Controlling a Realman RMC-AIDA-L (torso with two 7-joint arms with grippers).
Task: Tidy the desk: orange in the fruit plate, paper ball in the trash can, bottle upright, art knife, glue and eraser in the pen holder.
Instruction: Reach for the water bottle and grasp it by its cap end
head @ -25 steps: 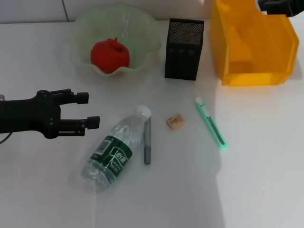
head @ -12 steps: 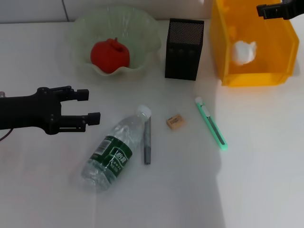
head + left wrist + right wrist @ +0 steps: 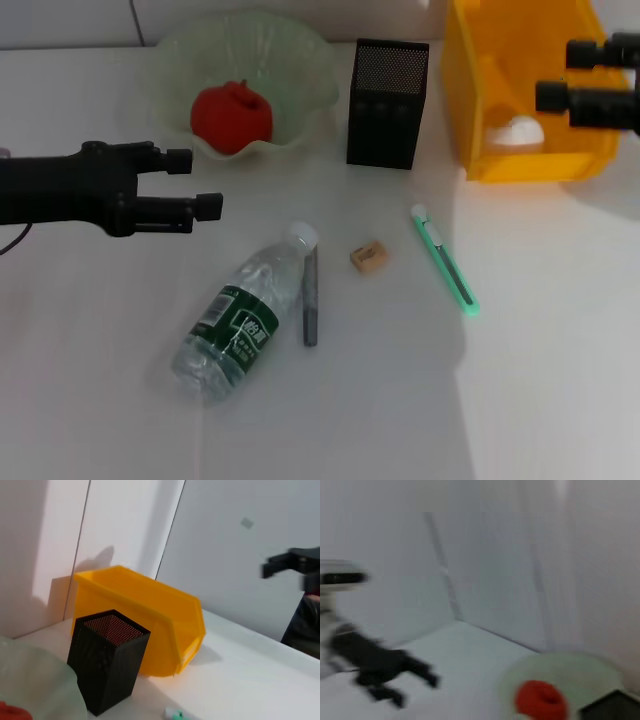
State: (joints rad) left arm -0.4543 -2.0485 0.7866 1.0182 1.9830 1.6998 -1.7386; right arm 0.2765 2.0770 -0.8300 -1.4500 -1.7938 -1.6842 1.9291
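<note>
While my head view covers the whole desk, I log positions first: orange sits in the fruit plate, paper ball lies in the yellow trash can. Bottle lies on its side, cap toward the pen holder; the grey glue stick lies right alongside its neck. Eraser and art knife lie flat on the table, apart from each other. My left gripper hangs above the table, between plate and bottle, fingers parted, empty. My right gripper hovers at the can's near right rim, fingers apart, holding nothing.

Judgement: bottle is the step in hand. I should bring the left claw down across the body near the label, clear of the glue stick, then tip it onto its base.

Left wrist view: pen holder's mesh mouth is open and clear for the small items, which the head view shows less plainly; my own fingers do not appear; bottle absent.

Right wrist view: only the orange, the plate, a corner of the pen holder and my left gripper far off; none of the other table items
</note>
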